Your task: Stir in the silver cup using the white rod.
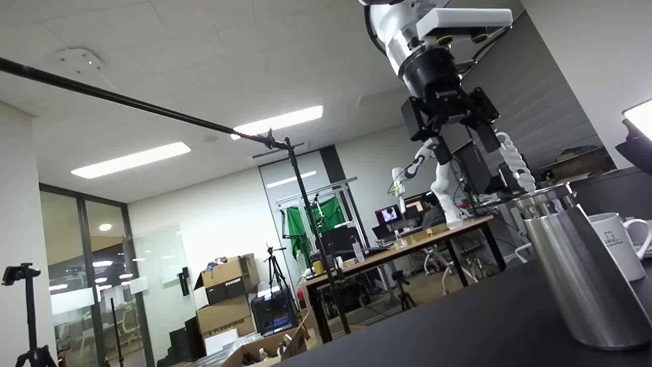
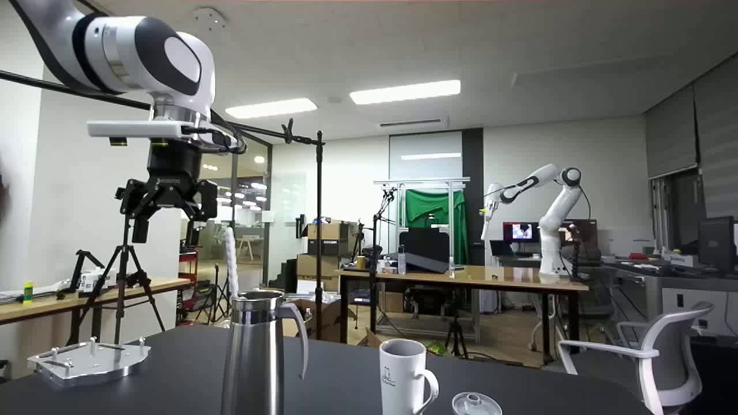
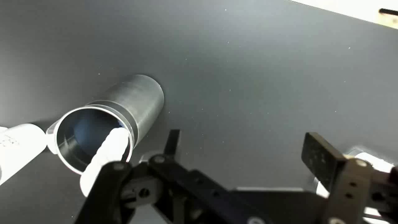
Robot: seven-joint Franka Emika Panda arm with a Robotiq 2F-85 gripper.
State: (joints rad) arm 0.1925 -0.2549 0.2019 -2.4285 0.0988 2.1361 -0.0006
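In the silver cup (image 1: 586,270) | white rod (image 1: 516,162), top protruding | end effector (image 1: 467,151): jaws apart

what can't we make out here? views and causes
Lower end of the white rod: hidden by the wall of the silver cup, in both exterior views.
Whether the cup holds anything else: too dark inside, wrist view.
Opening of the mug: mostly cut off by the left edge, wrist view.
Lid: cut off by the bottom edge in an exterior view.
Pale object, lower right: partly behind the hand, too glaring to identify, wrist view.
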